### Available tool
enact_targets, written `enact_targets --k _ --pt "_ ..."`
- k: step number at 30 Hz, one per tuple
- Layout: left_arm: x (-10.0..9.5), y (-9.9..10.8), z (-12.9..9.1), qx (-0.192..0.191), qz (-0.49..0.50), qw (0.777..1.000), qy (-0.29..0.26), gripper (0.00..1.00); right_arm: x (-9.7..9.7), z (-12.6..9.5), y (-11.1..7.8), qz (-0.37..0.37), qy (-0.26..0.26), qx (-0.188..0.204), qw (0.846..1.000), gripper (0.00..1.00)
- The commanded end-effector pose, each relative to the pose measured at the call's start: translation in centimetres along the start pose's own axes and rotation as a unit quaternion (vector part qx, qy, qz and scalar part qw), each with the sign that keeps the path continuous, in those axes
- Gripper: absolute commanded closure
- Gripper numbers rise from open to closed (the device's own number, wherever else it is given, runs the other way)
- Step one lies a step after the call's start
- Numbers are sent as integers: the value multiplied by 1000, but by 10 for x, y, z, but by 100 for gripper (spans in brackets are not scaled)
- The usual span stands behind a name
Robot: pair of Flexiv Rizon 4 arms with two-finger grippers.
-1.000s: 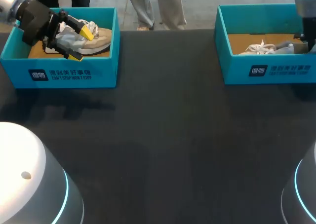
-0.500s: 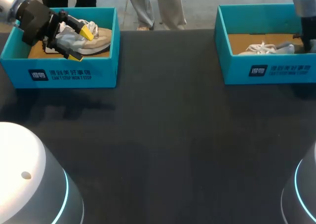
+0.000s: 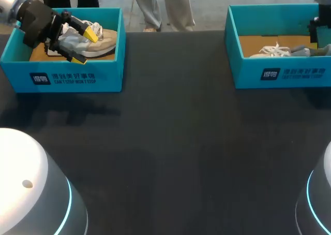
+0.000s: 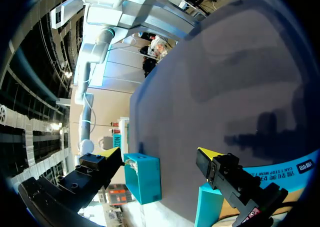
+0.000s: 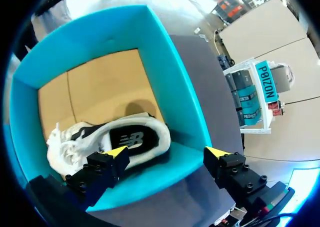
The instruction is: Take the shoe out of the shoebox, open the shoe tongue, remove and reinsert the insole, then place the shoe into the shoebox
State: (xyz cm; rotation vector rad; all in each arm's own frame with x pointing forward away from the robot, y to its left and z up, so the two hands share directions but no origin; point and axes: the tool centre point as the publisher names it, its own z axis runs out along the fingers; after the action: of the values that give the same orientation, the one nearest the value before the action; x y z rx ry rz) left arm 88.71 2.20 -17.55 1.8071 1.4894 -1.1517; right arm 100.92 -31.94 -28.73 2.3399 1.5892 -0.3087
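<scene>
While left gripper [image 3: 85,46] and right gripper [image 5: 166,152] gape, a logo-marked shoe [image 5: 127,137] lies in a white-lettered shoebox [image 3: 248,75].

Far back on your worktop [image 3: 176,142], at opposite sides, well apart: left shoebox [image 3: 106,77] with left shoe [image 3: 102,43] inside, right shoebox [image 3: 243,73] with right shoe [image 3: 273,51] inside.

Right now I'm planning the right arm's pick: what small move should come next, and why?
Probably slide the right gripper toward the middle of the teal cardboard shoebox before lowering. Its jaws stand open above it, one tip over the white lace-up sneaker, the other apparently beyond the box wall, so a straight descent might strike it.
</scene>
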Motion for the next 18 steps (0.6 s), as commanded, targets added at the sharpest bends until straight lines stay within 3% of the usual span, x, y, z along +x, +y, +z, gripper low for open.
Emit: enact_targets --k 1,8,18 --pt "0 -1 0 -1 0 1000 2 0 -5 -26 -17 -12 16 -37 999 0" --pt "0 -1 0 -1 0 1000 2 0 9 -59 -34 -64 69 -67 993 0" --pt "0 -1 0 -1 0 1000 2 0 28 -96 -71 -136 99 -96 981 0"
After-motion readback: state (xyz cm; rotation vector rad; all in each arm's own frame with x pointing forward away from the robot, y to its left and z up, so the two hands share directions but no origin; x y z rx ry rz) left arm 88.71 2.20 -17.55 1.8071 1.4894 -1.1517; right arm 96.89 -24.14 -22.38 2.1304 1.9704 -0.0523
